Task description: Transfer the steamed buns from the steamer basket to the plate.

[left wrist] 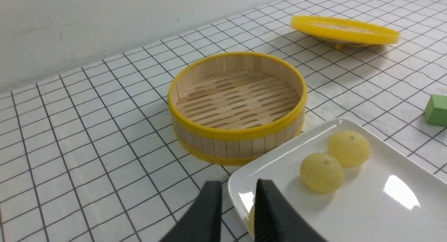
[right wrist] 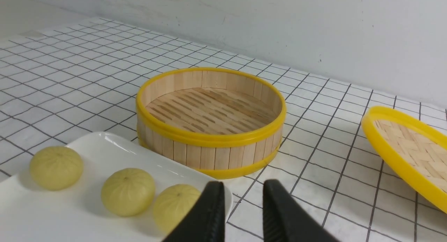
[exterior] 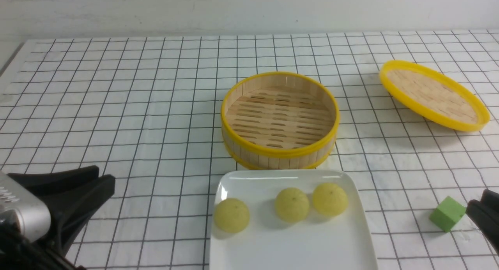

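Steamed buns [exterior: 291, 204] on plate [exterior: 288, 246], left pincer [left wrist: 237, 186], right pincer [right wrist: 242, 186] narrowly parted, empty — green cube [exterior: 447, 214] in front, left-wrist views only

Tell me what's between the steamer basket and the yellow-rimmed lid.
Nothing: only bare gridded tabletop separates the steamer basket from the lid, clearest in the front view.

Three steamed buns [exterior: 292, 204] on the plate [exterior: 296, 246], steamer basket [exterior: 273, 157] just behind

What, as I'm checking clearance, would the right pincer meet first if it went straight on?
Likely the steamer basket, at its near wall; the plate rim sits just beside that line; height unclear.
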Controlling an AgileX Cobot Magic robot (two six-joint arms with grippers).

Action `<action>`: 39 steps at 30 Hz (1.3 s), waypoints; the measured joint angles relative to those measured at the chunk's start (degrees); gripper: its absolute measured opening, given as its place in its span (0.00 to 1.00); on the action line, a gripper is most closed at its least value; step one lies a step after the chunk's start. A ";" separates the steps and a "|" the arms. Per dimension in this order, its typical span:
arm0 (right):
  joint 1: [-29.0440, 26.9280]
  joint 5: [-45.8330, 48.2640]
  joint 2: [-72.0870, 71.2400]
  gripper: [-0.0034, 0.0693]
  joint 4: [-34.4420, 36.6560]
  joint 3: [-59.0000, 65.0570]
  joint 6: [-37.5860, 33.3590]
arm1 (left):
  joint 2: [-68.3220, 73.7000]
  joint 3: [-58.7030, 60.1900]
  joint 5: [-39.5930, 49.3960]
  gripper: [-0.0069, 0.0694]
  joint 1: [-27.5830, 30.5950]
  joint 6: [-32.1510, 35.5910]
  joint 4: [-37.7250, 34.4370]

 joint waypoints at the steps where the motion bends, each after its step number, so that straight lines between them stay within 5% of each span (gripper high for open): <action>1: 0.00 0.00 0.00 0.31 0.00 0.00 0.00 | 0.00 0.00 0.06 0.31 0.00 0.00 0.00; 21: 0.00 0.19 0.00 0.35 0.00 0.00 0.00 | 0.00 0.72 4.81 0.34 0.78 0.00 0.63; 28: 0.00 0.26 0.00 0.36 0.00 0.00 0.00 | 0.00 8.41 -3.34 0.35 13.26 -1.61 -0.47; 31: 0.00 0.86 0.00 0.36 0.00 0.00 0.00 | -0.23 16.63 -11.49 0.35 22.94 -1.97 -1.60; 39: 0.00 1.11 0.00 0.36 0.00 0.00 0.00 | -6.95 27.52 -18.78 0.36 35.34 -2.20 -1.61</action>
